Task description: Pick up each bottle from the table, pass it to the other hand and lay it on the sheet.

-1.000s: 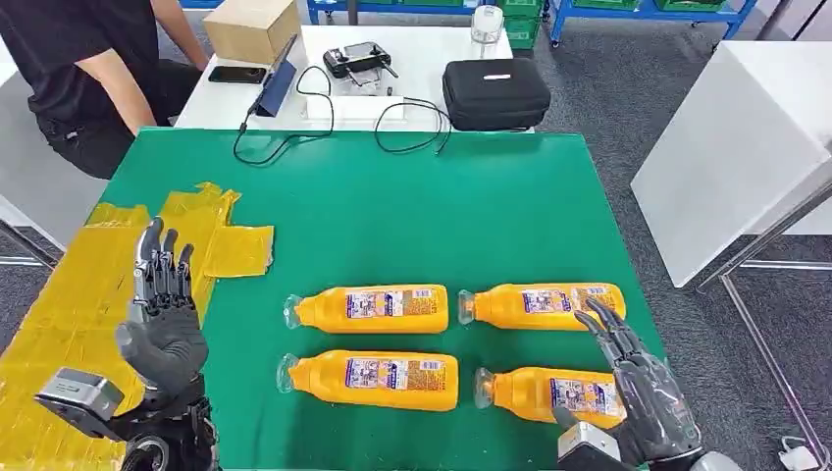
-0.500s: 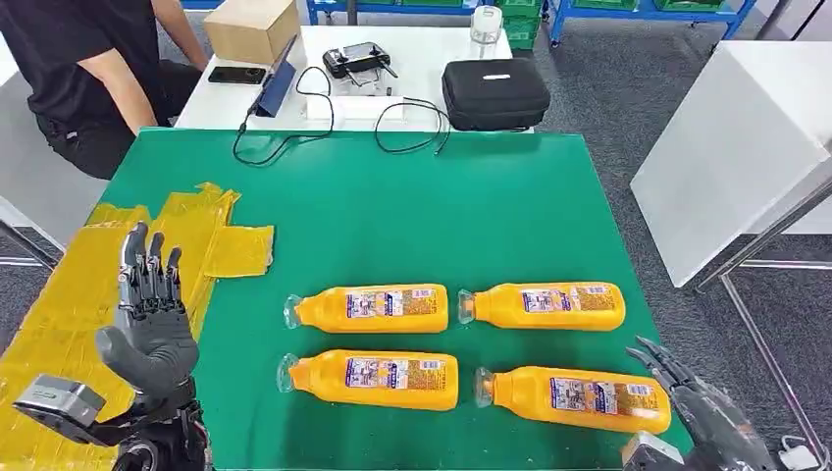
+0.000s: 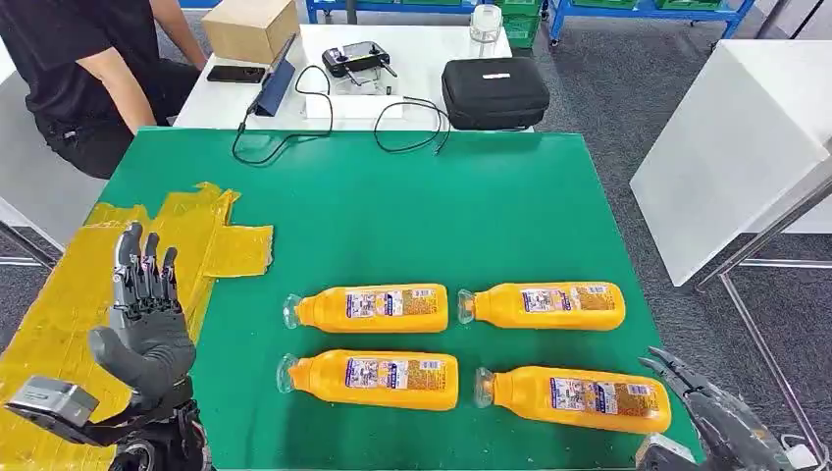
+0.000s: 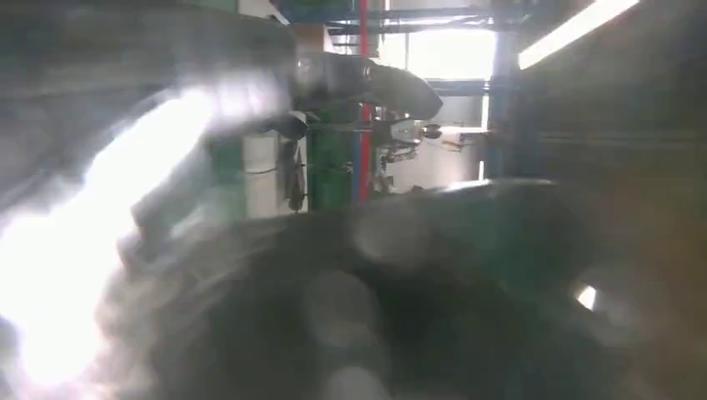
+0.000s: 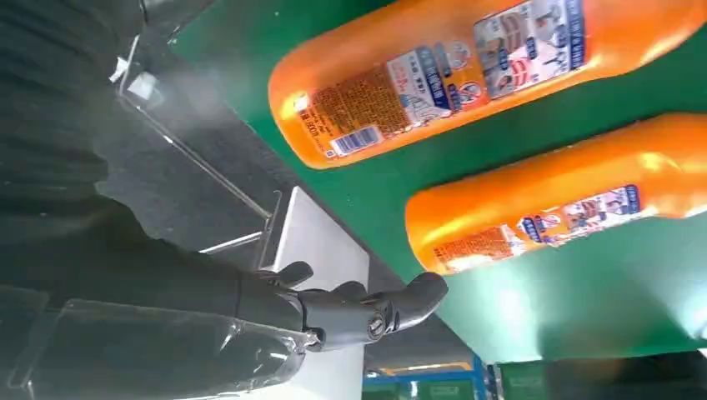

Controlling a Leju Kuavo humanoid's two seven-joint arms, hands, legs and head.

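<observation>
Hands — left hand [image 3: 142,329] over sheet [image 3: 59,294], right hand [image 3: 721,417] off table [image 3: 412,206] edge — both spread (empty).

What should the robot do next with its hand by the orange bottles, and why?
Probably bring the right hand back in over the nearest bottle and grip it. All four bottles lie untouched on the green table, none on the yellow sheet, and that hand is open, off the table's edge.
</observation>
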